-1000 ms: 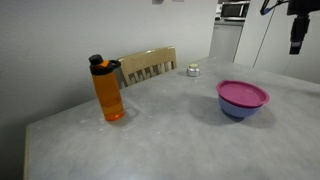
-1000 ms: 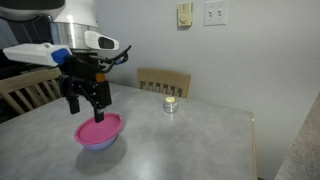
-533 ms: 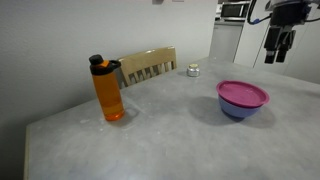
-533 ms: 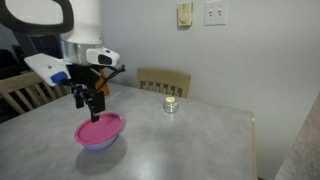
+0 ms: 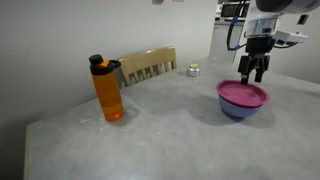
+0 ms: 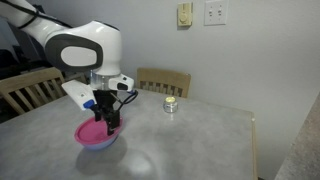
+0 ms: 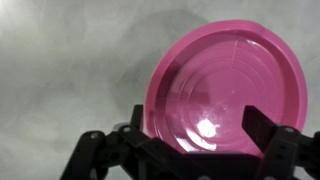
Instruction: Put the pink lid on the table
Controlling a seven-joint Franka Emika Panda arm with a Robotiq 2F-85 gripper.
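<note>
The pink lid sits on top of the blue-purple bowl, not yet on the table. In the wrist view the hand hangs just over the lid's 8 o'clock rim, fingers spread apart and holding nothing. I'd call this the approach to the grasp. Next it needs to drop, straddle that rim and pinch it.
</note>
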